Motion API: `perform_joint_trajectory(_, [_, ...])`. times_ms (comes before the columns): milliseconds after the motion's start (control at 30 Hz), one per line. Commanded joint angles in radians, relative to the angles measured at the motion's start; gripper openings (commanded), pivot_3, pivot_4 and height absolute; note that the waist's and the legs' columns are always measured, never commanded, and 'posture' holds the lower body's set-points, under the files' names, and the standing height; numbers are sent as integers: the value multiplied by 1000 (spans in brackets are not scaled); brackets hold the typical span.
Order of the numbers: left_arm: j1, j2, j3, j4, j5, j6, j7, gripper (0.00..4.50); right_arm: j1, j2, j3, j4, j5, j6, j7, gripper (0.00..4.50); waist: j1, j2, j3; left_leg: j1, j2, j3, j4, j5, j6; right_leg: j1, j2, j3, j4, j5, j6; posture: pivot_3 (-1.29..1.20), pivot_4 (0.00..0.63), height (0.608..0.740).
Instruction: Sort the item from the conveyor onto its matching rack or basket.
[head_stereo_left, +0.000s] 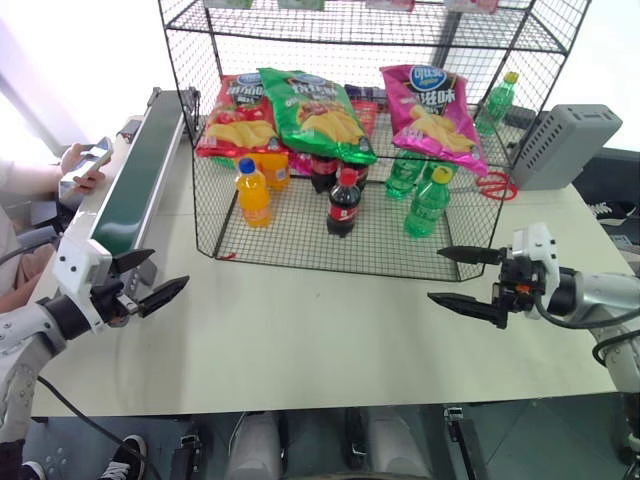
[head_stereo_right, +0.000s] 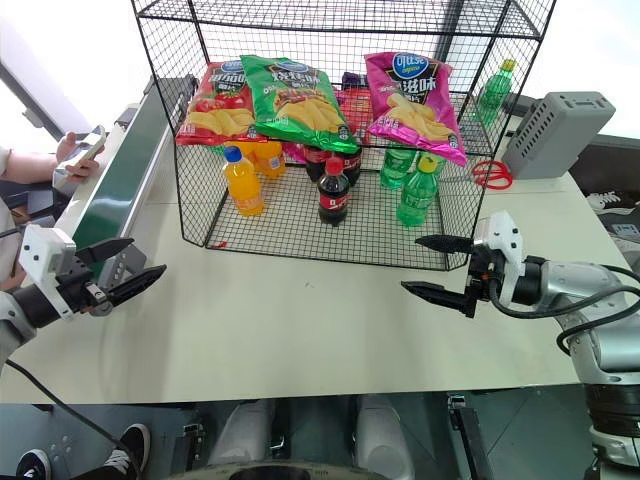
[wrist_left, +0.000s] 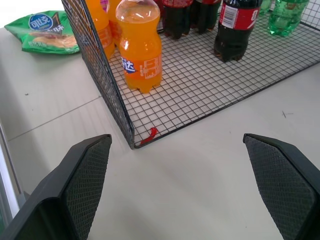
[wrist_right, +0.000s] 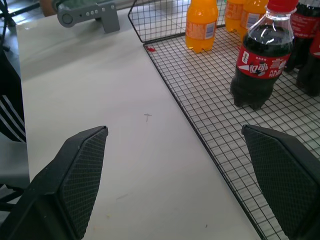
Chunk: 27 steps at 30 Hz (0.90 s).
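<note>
The item, a magenta-pink chip bag (head_stereo_left: 435, 110), lies tilted on the right side of the black wire rack's (head_stereo_left: 290, 238) middle shelf. It sits beside a green chip bag (head_stereo_left: 315, 110) and a red one (head_stereo_left: 235, 115). The dark-green conveyor (head_stereo_left: 140, 180) runs along the table's left side. My left gripper (head_stereo_left: 168, 270) hovers open near the conveyor's near end, at the rack's front left corner. My right gripper (head_stereo_left: 436, 275) hovers open just in front of the rack's front right edge. Neither holds anything.
On the rack's bottom mesh stand orange soda bottles (head_stereo_left: 252, 192), cola bottles (head_stereo_left: 344, 203) and green bottles (head_stereo_left: 427, 203). A grey box (head_stereo_left: 560, 145) and red scissors (head_stereo_left: 495, 185) sit right of the rack. A person's hand with a phone (head_stereo_left: 85, 165) is left of the conveyor. Another green bag (wrist_left: 45, 32) lies on the table outside the rack.
</note>
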Motion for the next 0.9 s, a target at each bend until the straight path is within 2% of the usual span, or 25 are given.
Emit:
perform_joint_trajectory(33, [-26, 13, 18, 7, 40, -55, 16, 4500, -8, 2, -14, 1, -2, -24, 3, 4462, 0, 0, 0, 0, 0, 0, 0, 0, 0, 0, 0, 0, 0, 0, 0, 0, 150, 740])
perform_joint_trajectory(167, [-32, 16, -6, 16, 106, -58, 67, 4500, -21, 5, -7, 11, -15, -36, 4, 4462, 0, 0, 0, 0, 0, 0, 0, 0, 0, 0, 0, 0, 0, 0, 0, 0, 150, 740])
perform_joint_trajectory(367, [-56, -12, 16, 19, 24, -74, -6, 4500, -31, 3, 3, 20, -13, -29, 12, 4462, 0, 0, 0, 0, 0, 0, 0, 0, 0, 0, 0, 0, 0, 0, 0, 0, 150, 740])
perform_joint_trajectory(900, [-46, -10, 22, 37, 28, -84, -29, 4500, -63, 7, 25, 57, -46, -72, 15, 4462, 0, 0, 0, 0, 0, 0, 0, 0, 0, 0, 0, 0, 1, 0, 0, 0, 150, 740])
